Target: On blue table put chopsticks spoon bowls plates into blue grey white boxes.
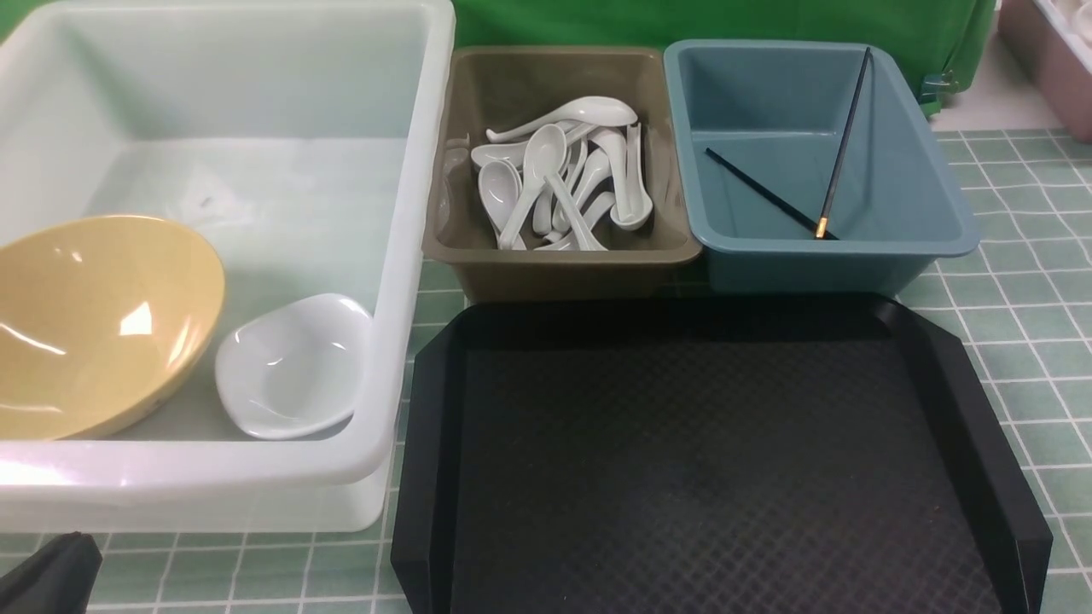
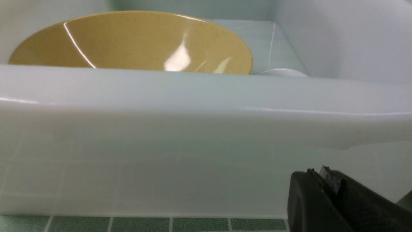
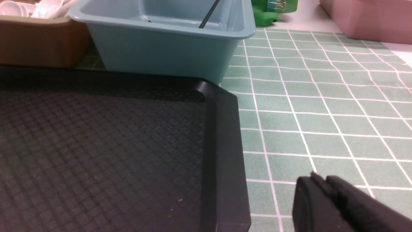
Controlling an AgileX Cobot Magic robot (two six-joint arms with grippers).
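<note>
I am seeing the yellow bowl (image 1: 94,324) and white dish (image 1: 290,367) lying in the white tub (image 1: 409,256) at left, white spoons (image 1: 559,183) piled in the olive-grey tub (image 1: 563,273) at upper centre, two black chopsticks (image 1: 840,153) leaning in the teal tub (image 1: 853,264). The black tray (image 1: 682,460) is filling the lower frame on the tiled worktop (image 1: 1007,324). Left gripper (image 2: 325,180) jaws are pressing together; right gripper (image 3: 323,185) jaws look nearly closed, gripping nothing.

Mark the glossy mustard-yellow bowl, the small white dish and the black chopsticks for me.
Glossy mustard-yellow bowl (image 1: 94,320): front view, inner wall.
Small glossy white dish (image 1: 290,367): front view, shallow centre.
Thin black chopsticks (image 1: 846,141): front view, shaft of the leaning stick.
</note>
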